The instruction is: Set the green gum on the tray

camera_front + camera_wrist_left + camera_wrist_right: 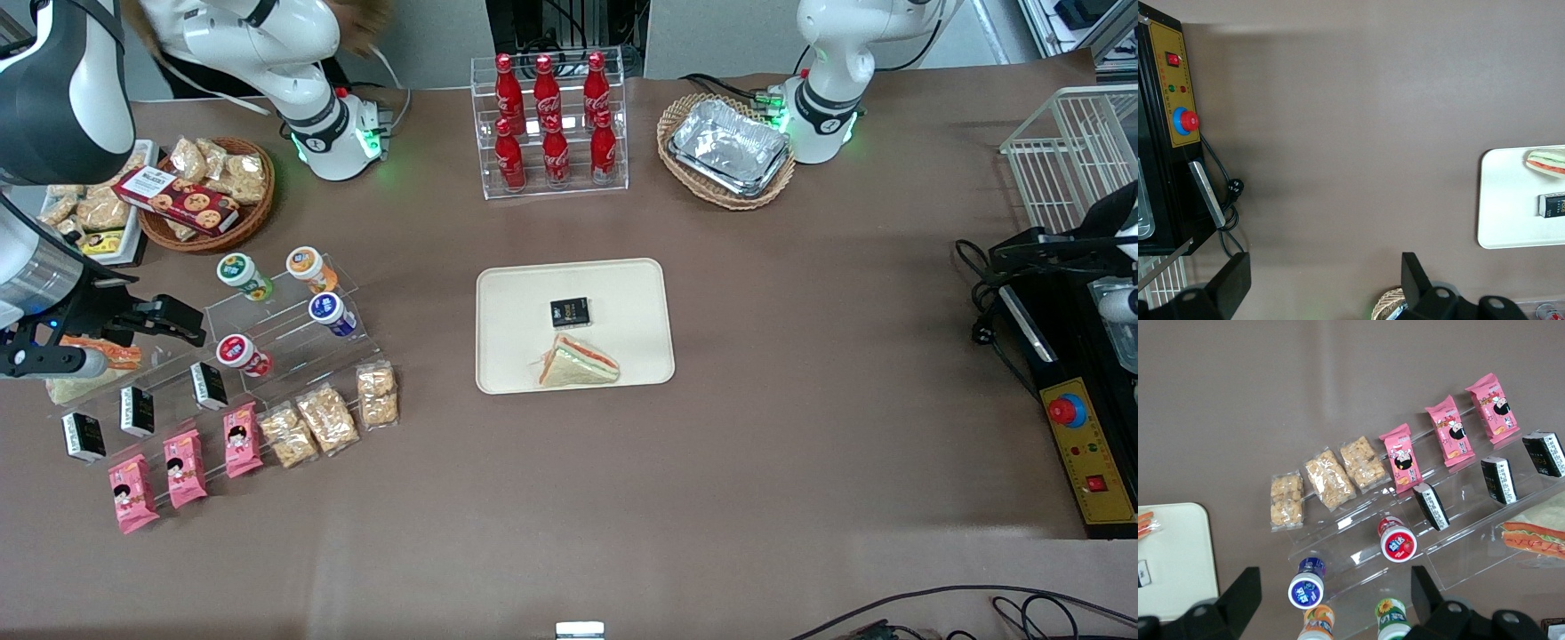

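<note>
The green gum stands on the top step of a clear stepped stand, beside an orange-lidded bottle. A blue-lidded bottle and a red-lidded bottle stand on lower steps. My right gripper hovers above the stand toward the working arm's end, open and empty. In the right wrist view the green gum shows between the wide-apart fingers of the gripper, untouched. The cream tray lies mid-table and holds a black packet and a wrapped sandwich.
Pink packets, snack bags and black cartons sit on the stand's lower steps. A cola rack, a wicker basket of foil trays, a snack basket, a wire basket and a control box ring the table.
</note>
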Controlling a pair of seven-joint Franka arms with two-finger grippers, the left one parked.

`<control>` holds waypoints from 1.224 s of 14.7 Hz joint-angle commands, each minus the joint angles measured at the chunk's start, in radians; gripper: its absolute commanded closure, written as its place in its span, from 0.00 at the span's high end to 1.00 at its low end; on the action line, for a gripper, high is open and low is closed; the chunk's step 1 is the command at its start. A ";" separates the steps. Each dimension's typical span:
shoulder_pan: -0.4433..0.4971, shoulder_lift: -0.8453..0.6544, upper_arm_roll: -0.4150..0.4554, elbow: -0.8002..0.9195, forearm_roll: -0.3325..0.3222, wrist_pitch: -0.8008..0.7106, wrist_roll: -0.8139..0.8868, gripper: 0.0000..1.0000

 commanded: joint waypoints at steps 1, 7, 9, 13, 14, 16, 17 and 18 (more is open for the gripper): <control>-0.004 -0.003 -0.002 0.002 0.024 0.010 0.000 1.00; -0.009 -0.006 -0.005 0.002 0.022 0.007 -0.070 1.00; -0.019 -0.020 -0.015 -0.002 0.024 -0.004 -0.184 1.00; -0.073 -0.050 -0.025 -0.017 0.053 -0.053 -0.258 1.00; -0.079 -0.067 -0.025 -0.027 0.058 -0.064 -0.259 1.00; -0.081 -0.115 -0.028 -0.071 0.056 -0.062 -0.267 1.00; -0.081 -0.141 -0.029 -0.105 0.058 -0.058 -0.284 1.00; -0.079 -0.170 -0.038 -0.149 0.058 -0.046 -0.310 1.00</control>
